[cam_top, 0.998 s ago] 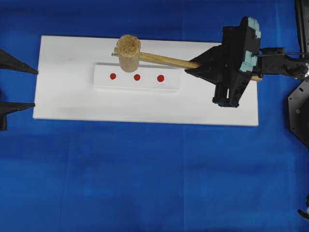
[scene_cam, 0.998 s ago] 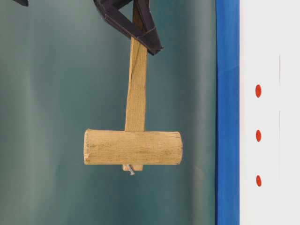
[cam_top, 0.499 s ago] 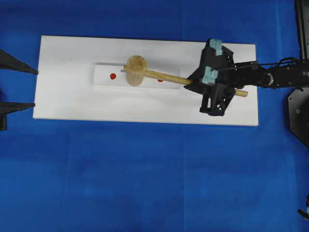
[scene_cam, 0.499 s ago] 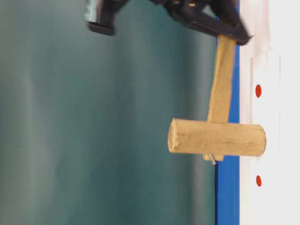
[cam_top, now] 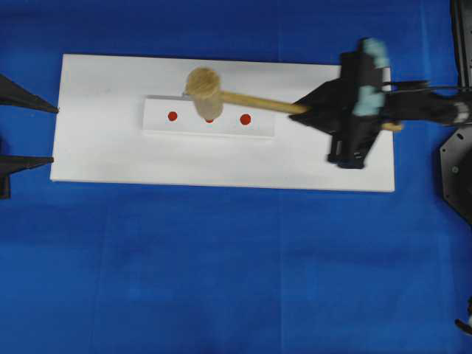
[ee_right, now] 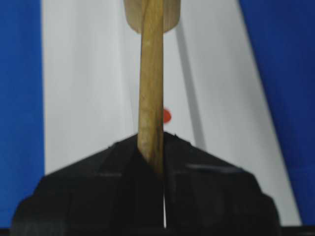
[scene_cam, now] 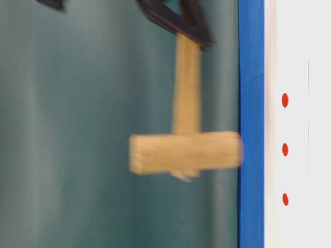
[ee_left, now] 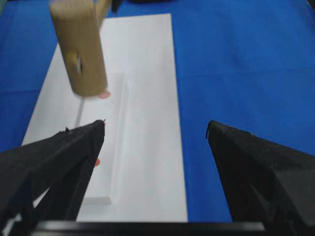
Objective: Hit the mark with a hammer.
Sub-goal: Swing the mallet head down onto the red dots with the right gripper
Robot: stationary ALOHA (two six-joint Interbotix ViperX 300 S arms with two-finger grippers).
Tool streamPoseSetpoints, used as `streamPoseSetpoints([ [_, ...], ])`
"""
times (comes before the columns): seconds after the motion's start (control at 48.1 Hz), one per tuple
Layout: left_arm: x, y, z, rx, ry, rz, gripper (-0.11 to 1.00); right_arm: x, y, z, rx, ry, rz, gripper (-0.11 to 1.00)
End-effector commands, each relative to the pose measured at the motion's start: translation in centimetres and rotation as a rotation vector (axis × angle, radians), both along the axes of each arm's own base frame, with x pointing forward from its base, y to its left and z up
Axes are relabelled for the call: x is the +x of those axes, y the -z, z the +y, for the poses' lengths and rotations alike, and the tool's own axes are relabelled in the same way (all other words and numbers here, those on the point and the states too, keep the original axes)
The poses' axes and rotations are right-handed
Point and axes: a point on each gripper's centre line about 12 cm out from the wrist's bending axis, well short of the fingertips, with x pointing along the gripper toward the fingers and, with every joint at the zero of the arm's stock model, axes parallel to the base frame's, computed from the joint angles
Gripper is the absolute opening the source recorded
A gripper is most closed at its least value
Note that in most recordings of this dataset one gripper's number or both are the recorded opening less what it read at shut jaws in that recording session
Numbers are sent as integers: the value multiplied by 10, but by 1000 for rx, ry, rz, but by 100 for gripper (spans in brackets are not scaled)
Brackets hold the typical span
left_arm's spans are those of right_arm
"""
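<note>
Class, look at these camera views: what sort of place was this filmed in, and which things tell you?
Probably a robot lab test bench: a blue cloth covers the table, a white board is the target, and two robot arms work it, the right gripper holding a hammer.

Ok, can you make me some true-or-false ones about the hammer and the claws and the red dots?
1. The right claw holds the hammer by its handle. True.
2. The hammer's head is resting on the white block. False: the table-level view shows it in the air, apart from the block.
3. The left claw is open and holds nothing. True.
4. The block has four red dots. False: it has three red dots in a row, and the mark is one of them.
</note>
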Motion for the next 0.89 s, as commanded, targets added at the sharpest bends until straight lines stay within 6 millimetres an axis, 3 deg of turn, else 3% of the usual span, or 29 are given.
streamPoseSetpoints([
  [0.0, 1, -3, 0, 0, 0, -6, 83, -13, -20, -1, -21, 13, -76, 2],
  [0.187, 1, -4, 0, 0, 0, -9, 83, -39, -31, 2, -32, 17, -147, 2],
  [0.52, 1, -4, 0, 0, 0, -11, 83, -40, -24, 2, -32, 17, -124, 2],
  [0.624, 1, -3, 0, -2, 0, -11, 83, -37, 3, 1, -14, 20, -32, 2],
  [0.748, 1, -3, 0, 0, 0, -9, 83, -34, 55, 1, 47, 44, 153, 2],
  [0.873, 1, -4, 0, 0, 0, -12, 83, -28, 71, 0, 65, 54, 216, 2],
])
